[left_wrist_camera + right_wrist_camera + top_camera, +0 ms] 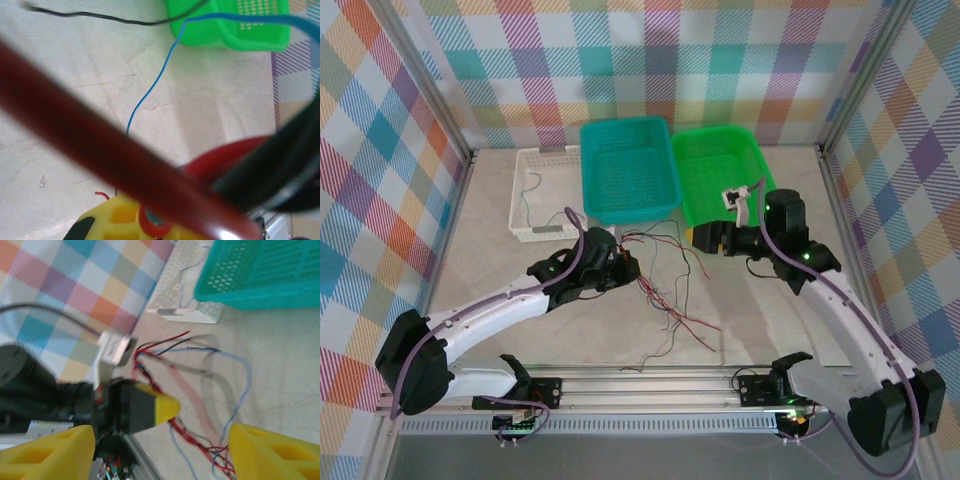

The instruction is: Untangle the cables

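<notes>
Top external: thin tangled cables (pixel 660 292), red, black and blue, sprawl on the pale table (pixel 520 325). The left gripper (pixel 623 268) seems clenched on their left end. The right gripper (pixel 704 238) hovers just beside them, jaws spread wide. Farther off stand a white slotted basket (pixel 555 190), a teal mesh basket (pixel 625 170) and a green mesh basket (pixel 715 165).

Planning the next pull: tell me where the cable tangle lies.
In the top view, the cable tangle lies mid-table, on the near side of the teal basket, between the left pincer and the right pincer.
</notes>
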You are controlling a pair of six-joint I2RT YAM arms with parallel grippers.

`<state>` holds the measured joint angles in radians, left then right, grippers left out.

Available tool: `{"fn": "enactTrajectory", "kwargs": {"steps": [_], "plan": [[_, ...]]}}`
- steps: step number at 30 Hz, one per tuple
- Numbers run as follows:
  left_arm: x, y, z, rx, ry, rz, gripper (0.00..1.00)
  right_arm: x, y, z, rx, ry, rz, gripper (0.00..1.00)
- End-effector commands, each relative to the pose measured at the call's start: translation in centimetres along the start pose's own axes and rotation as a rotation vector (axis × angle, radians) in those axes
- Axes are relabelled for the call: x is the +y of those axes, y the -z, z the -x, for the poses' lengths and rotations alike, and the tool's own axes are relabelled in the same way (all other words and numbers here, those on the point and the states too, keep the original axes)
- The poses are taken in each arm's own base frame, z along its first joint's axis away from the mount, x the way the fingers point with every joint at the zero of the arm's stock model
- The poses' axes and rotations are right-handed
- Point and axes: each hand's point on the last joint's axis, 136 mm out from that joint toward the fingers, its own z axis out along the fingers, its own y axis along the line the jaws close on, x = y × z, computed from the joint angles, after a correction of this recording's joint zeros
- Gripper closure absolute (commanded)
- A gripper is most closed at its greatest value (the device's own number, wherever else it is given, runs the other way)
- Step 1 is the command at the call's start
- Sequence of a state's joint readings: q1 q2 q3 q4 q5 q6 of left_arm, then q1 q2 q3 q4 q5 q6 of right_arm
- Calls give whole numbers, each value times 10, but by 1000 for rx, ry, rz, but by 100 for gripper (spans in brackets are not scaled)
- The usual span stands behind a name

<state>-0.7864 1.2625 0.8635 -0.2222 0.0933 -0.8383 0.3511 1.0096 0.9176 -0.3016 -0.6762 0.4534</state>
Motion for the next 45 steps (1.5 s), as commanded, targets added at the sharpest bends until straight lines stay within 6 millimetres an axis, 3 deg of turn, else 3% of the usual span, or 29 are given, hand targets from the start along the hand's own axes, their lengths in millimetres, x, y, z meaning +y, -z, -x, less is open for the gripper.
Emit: {"fn": "enactTrajectory", "kwargs": {"steps": [1,6,10,17,22,31,36,40,45], "plan": [[-19,5,15,5,49,3,100,24,0,-3,-16,145,60,30],[-33,7,32,13,90,-5,100,26,-6,-18,-57,183,90,31],[-50,3,28,62,138,-71,100,11,-31,-36,44,187,34,38],[-61,13,21,77,144,-113,100,-2,-61,-43,70,195,21,47],[-66,21,18,82,147,-136,100,-18,-74,-46,84,213,-31,52],[-74,28,21,73,148,-160,100,-20,-89,-64,138,225,-21,51],[-71,30,22,68,145,-149,100,-15,-86,-63,127,228,-8,72],[-71,33,23,62,149,-150,99,-3,-85,-67,141,214,63,81],[-73,42,28,43,150,-162,83,1,-82,-69,143,212,83,100]]}}
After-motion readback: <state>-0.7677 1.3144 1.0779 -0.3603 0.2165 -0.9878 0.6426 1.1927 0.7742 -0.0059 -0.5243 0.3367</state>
